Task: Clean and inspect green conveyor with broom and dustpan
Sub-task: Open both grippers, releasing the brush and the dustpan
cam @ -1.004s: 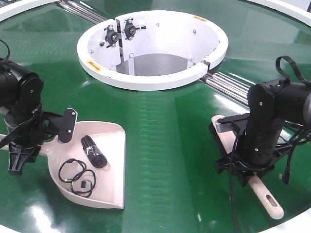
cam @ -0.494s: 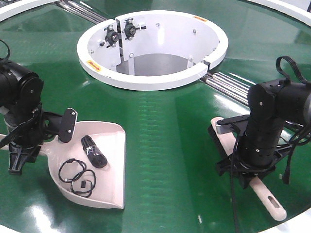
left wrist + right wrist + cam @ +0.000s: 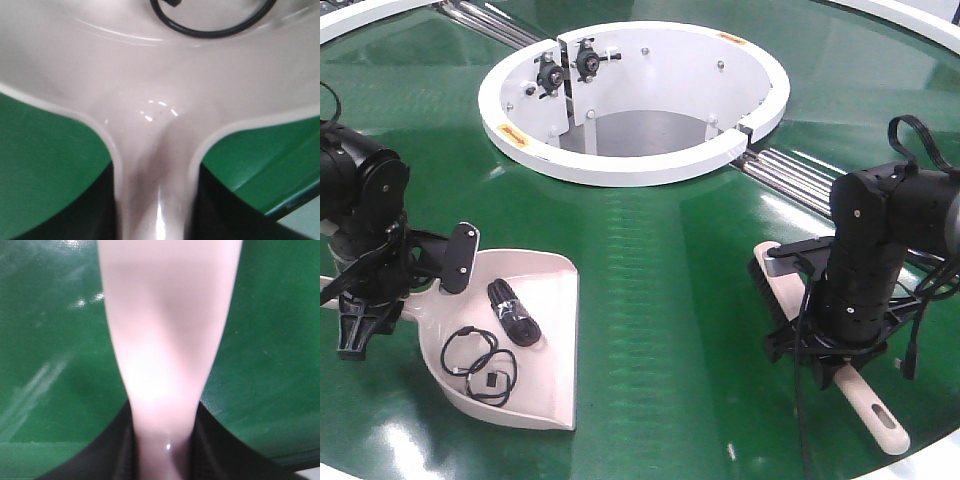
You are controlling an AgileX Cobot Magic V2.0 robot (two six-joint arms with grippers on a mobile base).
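Observation:
On the green conveyor (image 3: 670,260) the beige-pink dustpan (image 3: 548,290) lies flat at the left. A black cable bundle (image 3: 512,312) and a coiled black wire (image 3: 480,362) rest in it. My left gripper (image 3: 368,305) is shut on the dustpan's handle (image 3: 155,165), with the dark fingers (image 3: 100,210) pressed against both sides. At the right the broom (image 3: 870,412) lies on the belt, bristles (image 3: 763,285) pointing toward the centre. My right gripper (image 3: 835,352) is shut on the broom's handle (image 3: 167,340), just behind its wide part.
The white circular rim (image 3: 620,165) surrounds the central opening at the back. Silver roller seams (image 3: 800,175) run from the rim toward the right and also at the top left. The conveyor's outer white edge (image 3: 930,455) is near the broom's handle end.

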